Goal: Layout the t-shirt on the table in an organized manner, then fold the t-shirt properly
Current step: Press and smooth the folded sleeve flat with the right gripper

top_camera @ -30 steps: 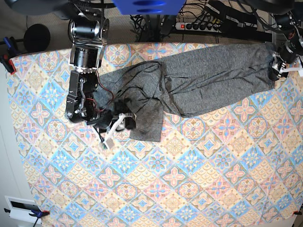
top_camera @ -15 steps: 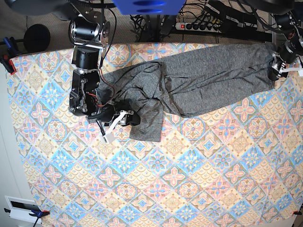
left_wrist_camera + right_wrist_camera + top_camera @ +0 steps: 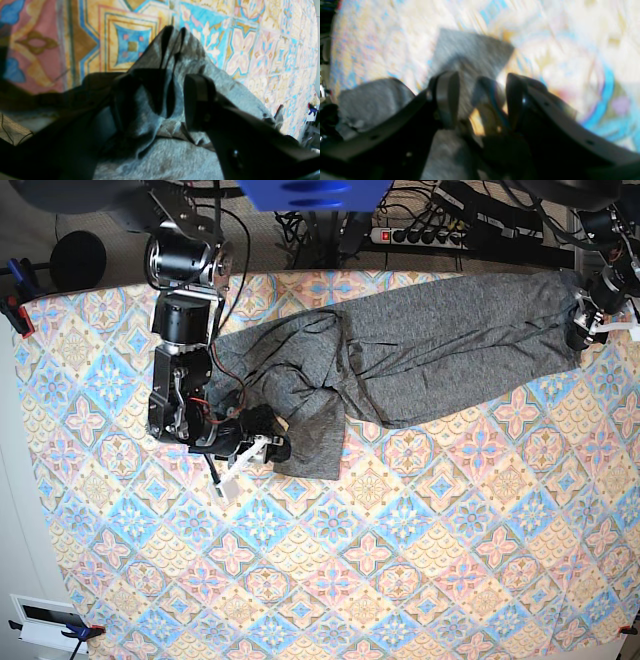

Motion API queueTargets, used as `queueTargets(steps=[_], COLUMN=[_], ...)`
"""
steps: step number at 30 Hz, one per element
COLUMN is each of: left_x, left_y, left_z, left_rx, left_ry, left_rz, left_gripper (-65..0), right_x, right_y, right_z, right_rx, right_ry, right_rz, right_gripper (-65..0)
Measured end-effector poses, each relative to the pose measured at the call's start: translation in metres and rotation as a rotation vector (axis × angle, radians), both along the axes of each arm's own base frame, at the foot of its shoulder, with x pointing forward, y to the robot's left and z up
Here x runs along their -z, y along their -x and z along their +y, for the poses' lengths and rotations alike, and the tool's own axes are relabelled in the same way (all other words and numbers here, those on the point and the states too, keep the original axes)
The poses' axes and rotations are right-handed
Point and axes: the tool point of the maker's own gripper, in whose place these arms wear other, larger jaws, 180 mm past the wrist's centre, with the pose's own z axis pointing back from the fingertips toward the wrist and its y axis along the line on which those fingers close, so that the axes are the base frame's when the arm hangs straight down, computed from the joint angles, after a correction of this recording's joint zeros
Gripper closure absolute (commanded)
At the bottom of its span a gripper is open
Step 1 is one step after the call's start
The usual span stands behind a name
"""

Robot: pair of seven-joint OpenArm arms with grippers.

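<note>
Two arms worked opposite ends of the t-shirt point(image 3: 430, 345), which lay stretched along the far side of the table point(image 3: 400, 580), its body pulled out flat toward the far right corner while the other end sat bunched and doubled over itself. The left gripper point(image 3: 585, 328) was part open over the t-shirt, a pleated fold of grey knit seen between its dark fingers point(image 3: 197, 100) in the left wrist view. The right gripper point(image 3: 262, 446) stood with its jaws apart just at the folded edge of the bunched end; its wrist view was blurred, so whether any cloth lay between the pads was hard to say (patterned tablecloth showed through the gap). Judging by this, the laying-out stage was not finished, since the sleeves and the crumpled end needed spreading before any fold. Underfoot, so to speak, was a cloth of blue, pink and cream diamond tiles, clipped at the corners by a clamp point(image 3: 14, 308); behind the table ran a power strip point(image 3: 420, 236) and tangled cables.
</note>
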Motion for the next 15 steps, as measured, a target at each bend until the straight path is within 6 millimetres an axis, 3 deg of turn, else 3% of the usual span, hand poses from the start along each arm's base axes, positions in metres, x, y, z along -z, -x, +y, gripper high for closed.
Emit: queueTargets(steps=[3, 10, 15], left_x=[0.000, 0.000, 0.000], left_y=[0.000, 0.000, 0.000], left_z=[0.000, 0.000, 0.000], left_rx=[0.000, 0.000, 0.000], left_ry=[0.000, -0.001, 0.000], left_rz=[0.000, -0.001, -0.001], left_gripper=[-32.4, -32.4, -32.4], right_x=[-0.003, 0.015, 0.015], right_y=[-0.009, -0.008, -0.009], right_z=[0.002, 0.031, 0.043], right_rx=[0.001, -0.015, -0.026], right_ry=[-0.004, -0.072, -0.081], right_rz=[-0.007, -0.008, -0.022], right_gripper=[-28.9, -28.9, -28.9])
